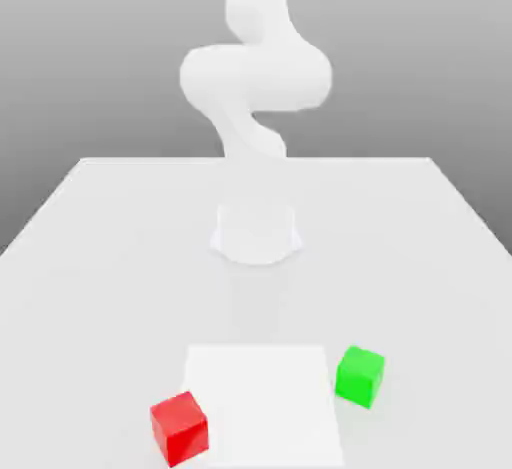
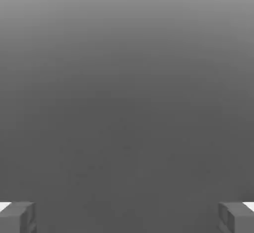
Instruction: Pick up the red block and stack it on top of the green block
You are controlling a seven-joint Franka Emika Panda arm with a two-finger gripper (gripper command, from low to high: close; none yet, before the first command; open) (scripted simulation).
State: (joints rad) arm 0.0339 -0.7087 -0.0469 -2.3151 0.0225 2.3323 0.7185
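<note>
Two blocks on a white table, arm standing behind them.

Nearest in the exterior view, the red block [image 1: 180, 427] sits at the exterior view's left of a pale square patch [image 1: 264, 404], the green block [image 1: 359, 375] just beyond its right edge, well apart, nothing between them. Farther back the arm [image 1: 253, 107] rises from its round base [image 1: 256, 232]; its top is cut off. The gripper [image 2: 127, 217] has its fingers [image 2: 18, 217] spread wide, empty, against plain grey.
</note>
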